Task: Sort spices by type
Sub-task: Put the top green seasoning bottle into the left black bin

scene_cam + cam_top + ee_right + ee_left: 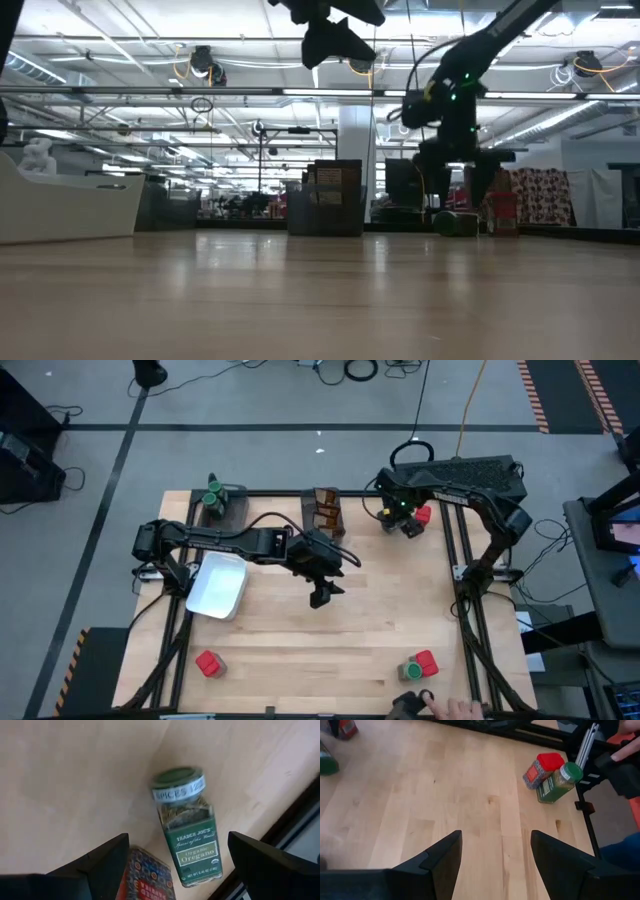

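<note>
My right gripper (408, 525) hangs open, pointing down, over the table's far right corner. Below it a green-lidded oregano jar (187, 835) lies on its side between the fingers, untouched, with a red container (147, 880) beside it. My left gripper (322, 596) is open above the bare middle of the table (470, 795). Another green-lidded jar (560, 782) and a red-lidded container (542, 767) lie at the near right. A further red container (209, 663) sits near left.
Two dark grey bins stand along the far edge, one (226, 502) with a green-lidded jar, one (325, 510) with brown-orange packets. A white tray (218, 585) sits at the left under my left arm. A person's hand (462, 708) shows at the near right edge.
</note>
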